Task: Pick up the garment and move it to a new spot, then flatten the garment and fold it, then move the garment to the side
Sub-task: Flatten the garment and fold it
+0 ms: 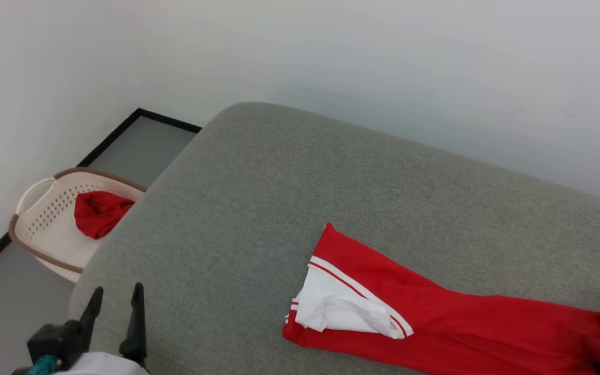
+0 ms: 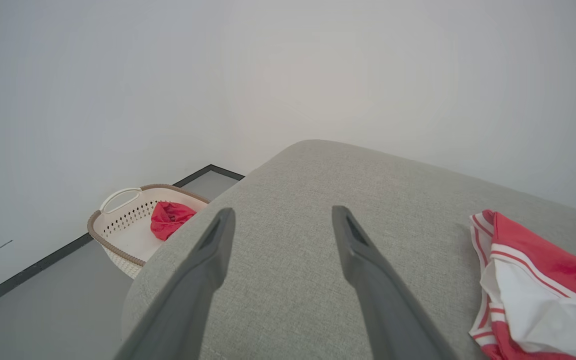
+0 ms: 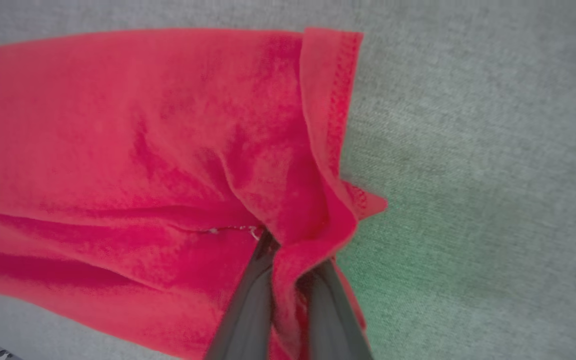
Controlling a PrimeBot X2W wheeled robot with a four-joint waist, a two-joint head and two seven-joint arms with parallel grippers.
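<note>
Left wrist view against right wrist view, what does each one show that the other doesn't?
Left wrist view, not the right: the left gripper, jaws open above the grey cushion; the basket on the floor with a red cloth inside; the white sleeve of the garment. Right wrist view, not the left: the right gripper, jaws shut on a fold by the garment's stitched hem. Both: the garment's red fabric lying on the cushion.

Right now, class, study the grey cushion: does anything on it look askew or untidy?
Yes. The garment lies in a narrow crumpled strip, not flat: its white sleeve is bunched on top near one end, and the right gripper pinches the other end's hem into a ridge.
</note>
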